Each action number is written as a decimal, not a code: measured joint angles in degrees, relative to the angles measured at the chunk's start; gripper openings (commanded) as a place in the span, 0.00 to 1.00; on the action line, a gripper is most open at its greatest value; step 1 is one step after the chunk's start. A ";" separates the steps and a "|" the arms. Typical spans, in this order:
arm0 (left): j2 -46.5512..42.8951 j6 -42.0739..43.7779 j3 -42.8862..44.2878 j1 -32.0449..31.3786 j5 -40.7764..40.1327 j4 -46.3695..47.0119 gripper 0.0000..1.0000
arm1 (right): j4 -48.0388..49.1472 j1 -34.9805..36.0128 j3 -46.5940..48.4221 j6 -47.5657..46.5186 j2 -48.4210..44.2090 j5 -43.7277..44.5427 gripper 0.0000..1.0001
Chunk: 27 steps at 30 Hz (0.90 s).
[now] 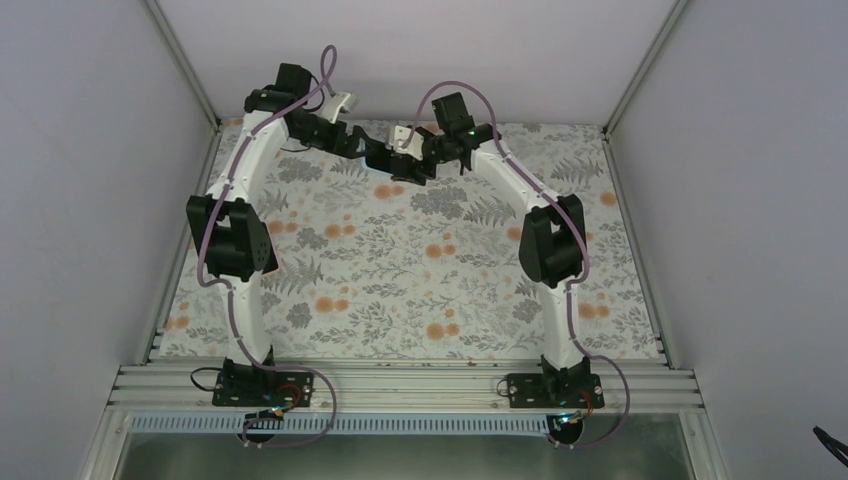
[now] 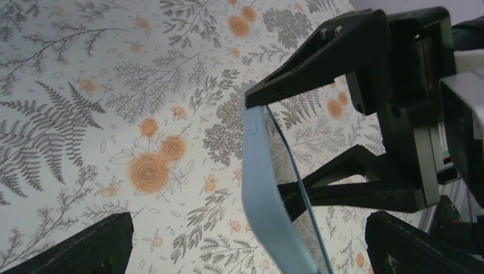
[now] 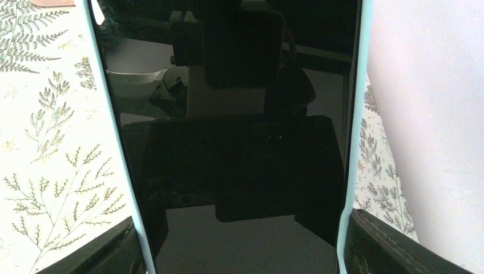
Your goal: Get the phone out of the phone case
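Floral tablecloth (image 3: 51, 142) backs the phone case (image 3: 349, 114), ends cropped, between right fingers (image 3: 394, 248).

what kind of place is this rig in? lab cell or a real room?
Most likely an enclosed lab test cell: plain white panel walls set in an aluminium frame, the left arm and right arm bolted to its rail, and a floral cloth as the work surface.

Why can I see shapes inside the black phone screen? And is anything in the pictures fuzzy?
Right wrist view: the phone's glossy dark screen works like a mirror, so those shapes are reflections. Left wrist view: the blue case, close to the lens, looks slightly soft; the flowery table is sharp. Top view: even light, only faint shadows.
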 measured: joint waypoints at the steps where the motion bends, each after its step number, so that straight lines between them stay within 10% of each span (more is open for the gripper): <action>1: 0.31 -0.02 0.22 -0.02 0.26 -0.09 1.00 | 0.09 0.13 0.00 0.11 0.07 0.09 0.45; 7: 1.97 0.00 2.16 -0.39 2.80 -0.52 0.94 | 0.22 1.09 1.11 0.79 0.22 0.98 0.45; 21: 2.86 -1.01 3.30 -0.20 6.64 -3.48 0.04 | 2.16 1.92 2.38 1.44 0.72 2.82 0.50; 27: 4.28 0.76 4.96 0.52 5.88 -5.86 0.02 | 3.45 2.32 2.99 1.66 0.63 2.93 0.75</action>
